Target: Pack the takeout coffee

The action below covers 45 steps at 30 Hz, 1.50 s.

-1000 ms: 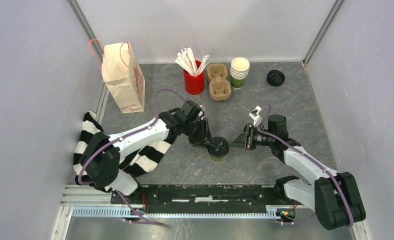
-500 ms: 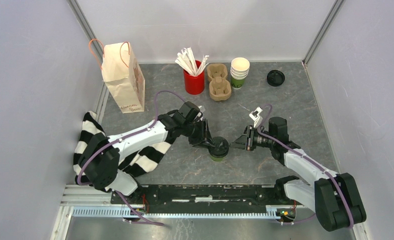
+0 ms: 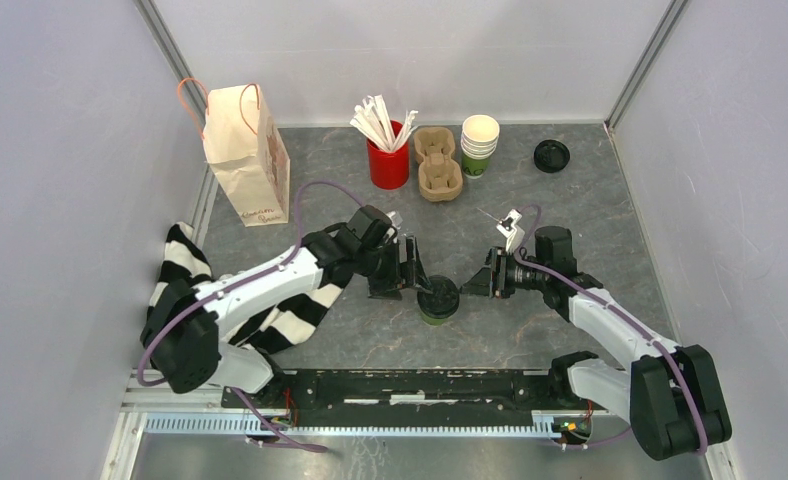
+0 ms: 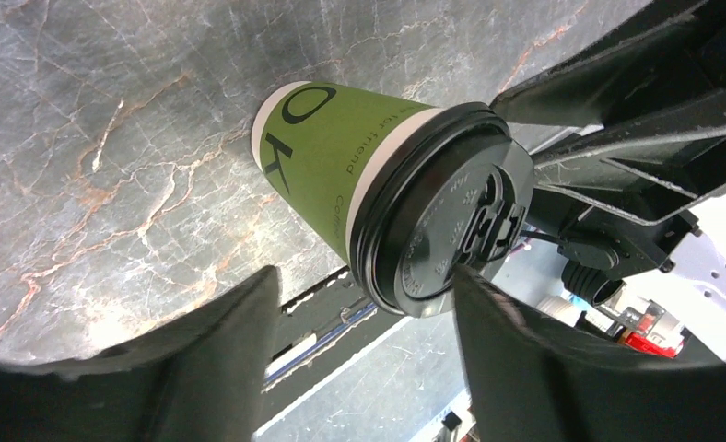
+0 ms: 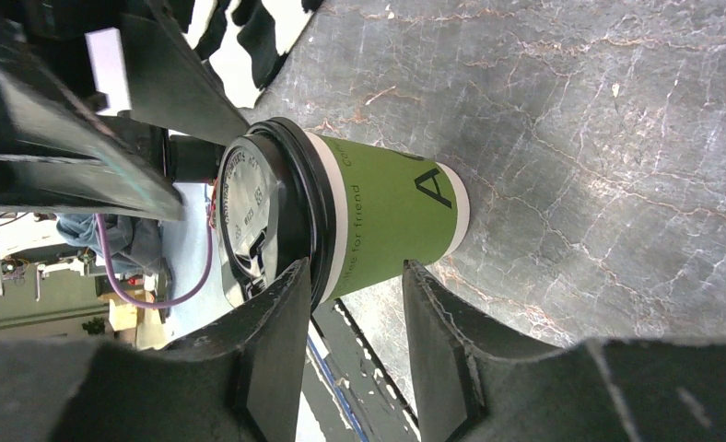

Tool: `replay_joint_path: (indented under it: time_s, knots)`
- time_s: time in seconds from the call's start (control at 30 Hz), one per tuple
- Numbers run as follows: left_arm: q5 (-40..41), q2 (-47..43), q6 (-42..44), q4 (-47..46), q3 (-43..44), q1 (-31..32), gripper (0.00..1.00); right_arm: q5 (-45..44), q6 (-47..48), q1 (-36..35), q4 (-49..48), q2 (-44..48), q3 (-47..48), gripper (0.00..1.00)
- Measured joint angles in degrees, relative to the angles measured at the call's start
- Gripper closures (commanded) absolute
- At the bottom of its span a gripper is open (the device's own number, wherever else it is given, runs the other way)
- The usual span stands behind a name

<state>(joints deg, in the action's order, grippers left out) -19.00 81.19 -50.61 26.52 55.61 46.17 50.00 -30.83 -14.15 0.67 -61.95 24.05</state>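
The takeout coffee (image 3: 437, 300), a small green cup with black lettering and a black lid, stands upright on the grey marble table between both grippers. My left gripper (image 3: 415, 282) is open just left of it. In the left wrist view (image 4: 364, 276) the lidded cup (image 4: 341, 166) lies just beyond the fingertips, its lid close to the right finger (image 4: 544, 368). My right gripper (image 3: 473, 283) is open just right of the cup. In the right wrist view (image 5: 357, 272) the cup (image 5: 387, 221) sits just past the two fingertips, not clamped.
A paper bag with orange handles (image 3: 247, 155) stands at the back left. A red cup of white sticks (image 3: 387, 150), a cardboard cup carrier (image 3: 437, 163), a stack of lidless green cups (image 3: 479, 145) and a lone black lid (image 3: 551, 155) line the back. A striped cloth (image 3: 185, 280) lies under the left arm.
My left gripper has drawn back slightly left from the cup's lid and the arm has shifted. My right gripper has edged a little closer to the cup. The cup has not moved.
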Motion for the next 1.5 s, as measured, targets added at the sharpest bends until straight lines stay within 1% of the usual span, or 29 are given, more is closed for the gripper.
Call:
replay_joint_path:
  time_s: [0.03, 0.1, 0.27, 0.4, 0.47, 0.63, 0.83, 1.03, 1.27, 1.5]
  knots:
    - [0.1, -1.1, 0.0, 0.4, 0.0, -0.2, 0.14, 0.0, 0.1, 0.0, 0.4, 0.0, 0.1, 0.52]
    - [0.6, -3.5, -0.1, 0.8, -0.1, -0.5, 0.20, 0.1, 0.7, 0.0, 1.6, 0.0, 0.4, 0.52]
    - [0.9, -10.2, -2.0, -0.9, -2.8, -1.6, 0.42, 0.5, 1.2, 0.0, 2.9, 0.0, 0.5, 0.52]
    - [0.3, -10.0, -3.9, -1.9, -6.3, -1.9, 0.52, 0.8, 1.1, 0.0, 3.3, 0.0, 0.5, 0.52]
    - [0.2, -8.8, -4.5, -2.1, -7.4, -1.9, 0.55, 0.8, 1.2, -0.1, 3.5, -0.1, 0.5, 0.52]
    - [-1.0, -6.4, -5.6, -3.7, -8.1, -2.4, 0.56, 1.4, 1.2, -0.2, 3.3, -0.7, 0.5, 0.52]
    - [-1.1, -5.7, -5.8, -4.8, -8.1, -2.4, 0.52, 1.4, 1.2, -0.3, 3.4, -0.9, 0.8, 0.52]
    - [-1.9, -5.8, -5.8, -5.4, -8.8, -2.4, 0.50, 1.5, 1.2, -0.4, 3.5, -1.4, 1.0, 0.52]
    - [-2.5, -5.8, -5.8, -5.7, -9.1, -2.5, 0.50, 1.6, 1.1, -0.5, 3.3, -1.9, 1.2, 0.52]
    - [-2.1, -4.8, -5.7, -4.9, -9.1, -2.8, 0.53, 1.7, 0.6, -0.9, 1.7, -3.4, 1.3, 0.52]
